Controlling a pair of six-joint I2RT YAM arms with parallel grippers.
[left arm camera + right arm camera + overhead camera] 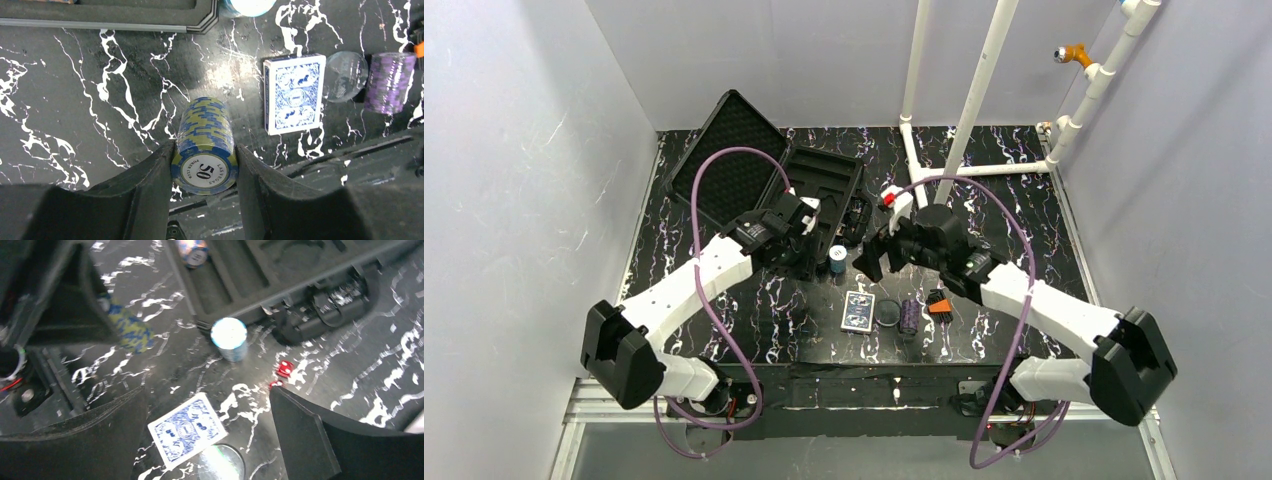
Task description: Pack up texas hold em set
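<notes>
Now, the black hard case with moulded tray (822,178) lies open just ahead of the left pincer (205,150), which pinches a blue-and-yellow roll of poker chips (205,125) by its sides. Better, I think, to keep the squeeze firm, align the roll with a tray groove, then lower it. The right pincer (207,395) hangs spread over the blue-backed card deck (186,430).

Four poker-chip rolls (202,120), one between the left gripper's (205,149) jaws; one card deck (294,93), one clear disc (345,76), one case (744,160).
</notes>
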